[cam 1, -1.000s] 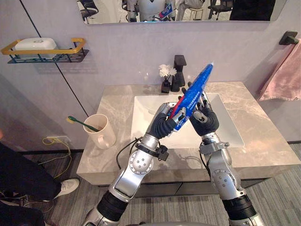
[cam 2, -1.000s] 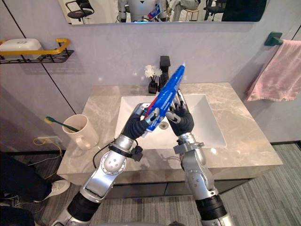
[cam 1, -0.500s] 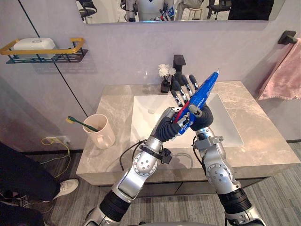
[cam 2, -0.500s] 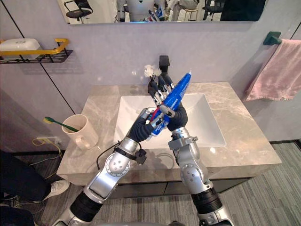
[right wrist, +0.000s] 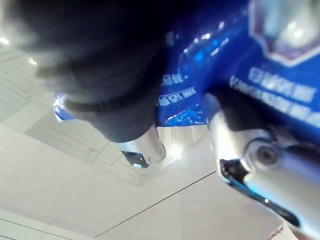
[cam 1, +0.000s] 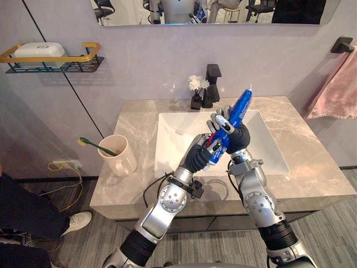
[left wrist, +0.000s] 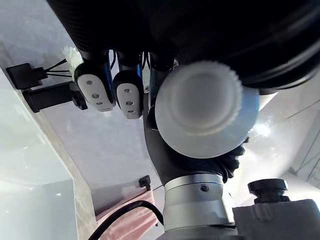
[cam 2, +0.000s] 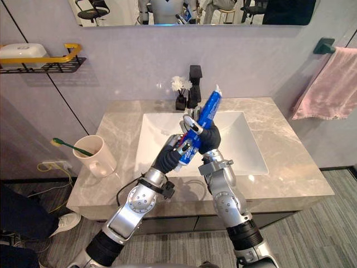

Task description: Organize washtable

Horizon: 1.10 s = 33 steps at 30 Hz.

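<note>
2 hands grip the toothpaste tube (cam 1: 240, 106): left hand (cam 1: 196, 159) clenched low, right hand (cam 1: 239, 139) newly curled round its middle. Handover probably underway.

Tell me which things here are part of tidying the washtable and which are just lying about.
Job: blue toothpaste tube, gripped by left hand and right hand over the sink; probably the cup holding a toothbrush.
Just there: faucet, flower vase, pink towel, wall shelf with white soap box.
</note>
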{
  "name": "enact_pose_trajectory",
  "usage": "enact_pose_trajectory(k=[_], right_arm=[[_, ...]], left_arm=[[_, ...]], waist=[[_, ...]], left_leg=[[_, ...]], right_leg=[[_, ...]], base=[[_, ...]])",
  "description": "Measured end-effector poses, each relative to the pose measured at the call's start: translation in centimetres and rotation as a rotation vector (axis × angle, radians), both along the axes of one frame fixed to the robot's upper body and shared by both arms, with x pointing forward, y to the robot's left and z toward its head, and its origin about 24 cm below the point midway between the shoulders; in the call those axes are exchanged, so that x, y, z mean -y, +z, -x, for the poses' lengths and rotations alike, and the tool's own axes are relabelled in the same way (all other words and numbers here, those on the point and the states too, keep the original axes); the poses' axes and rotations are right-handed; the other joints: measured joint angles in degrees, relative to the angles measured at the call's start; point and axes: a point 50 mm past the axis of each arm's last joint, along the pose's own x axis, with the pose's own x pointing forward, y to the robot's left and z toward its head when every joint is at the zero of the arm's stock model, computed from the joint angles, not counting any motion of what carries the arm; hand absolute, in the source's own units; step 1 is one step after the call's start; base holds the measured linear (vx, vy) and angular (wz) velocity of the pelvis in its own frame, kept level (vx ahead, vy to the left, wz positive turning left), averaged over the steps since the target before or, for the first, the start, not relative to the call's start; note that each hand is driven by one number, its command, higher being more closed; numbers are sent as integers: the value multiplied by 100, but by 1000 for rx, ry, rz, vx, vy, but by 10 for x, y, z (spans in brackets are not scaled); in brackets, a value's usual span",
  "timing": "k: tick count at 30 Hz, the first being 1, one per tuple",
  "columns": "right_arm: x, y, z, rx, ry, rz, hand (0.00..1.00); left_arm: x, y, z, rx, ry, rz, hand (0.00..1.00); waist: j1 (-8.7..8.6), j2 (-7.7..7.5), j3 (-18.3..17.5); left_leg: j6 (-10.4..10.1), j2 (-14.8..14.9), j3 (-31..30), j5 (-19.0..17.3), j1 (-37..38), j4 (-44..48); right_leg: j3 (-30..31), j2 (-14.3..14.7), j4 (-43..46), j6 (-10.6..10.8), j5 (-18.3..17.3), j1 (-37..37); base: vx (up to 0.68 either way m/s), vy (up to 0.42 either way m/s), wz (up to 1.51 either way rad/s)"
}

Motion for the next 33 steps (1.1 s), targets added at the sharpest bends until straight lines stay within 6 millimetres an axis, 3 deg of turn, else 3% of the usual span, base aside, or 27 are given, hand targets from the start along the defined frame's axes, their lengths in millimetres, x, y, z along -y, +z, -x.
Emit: enact_pose_trajectory(k=[10, 20, 24, 26, 30, 33], right_arm=[[6, 4, -2, 19, -42, 0, 100], [23, 11, -6, 55, -122, -9, 100], [31, 11, -6, 61, -153, 15, 100], [39, 11, -6, 60, -183, 14, 100], [56, 14, 5, 87, -252, 3, 100], [66, 7, 11, 68, -300, 11, 100]], left_arm=[[-13, -7, 3, -32, 49, 4, 0], [-62, 40, 12, 179, 219, 74, 0], [-94, 65, 25, 307, 346, 120, 0], [-106, 69, 29, 330, 409, 126, 0], [-151, 73, 49, 362, 643, 166, 0], [-179, 65, 63, 336, 817, 233, 0]], waist=[[-8, 5, 2], [0, 99, 61], [-1, 166, 96], [0, 169, 99], [80, 172, 101], [165, 174, 101]], left_leg=[[0, -2, 8, 0, 23, 0], [-1, -7, -7, -5, 104, -4], [-2, -5, -46, -5, 105, -10], [-3, -8, -107, -4, 106, -10], [-3, -13, -149, -4, 108, -47], [-5, -13, -173, -2, 160, -104]], right_leg=[[-1, -2, 0, 1, 1, 16], [-30, -10, -50, 1, 0, 112], [-83, -8, -102, 1, 0, 159], [-150, -9, -117, 1, 0, 202], [-201, -10, -196, 1, 0, 262], [-254, -11, -215, 1, -2, 310]], base=[[0, 0, 0], [-6, -1, 0], [11, -6, 4], [30, -13, 15], [26, -12, 7], [17, -9, 5]])
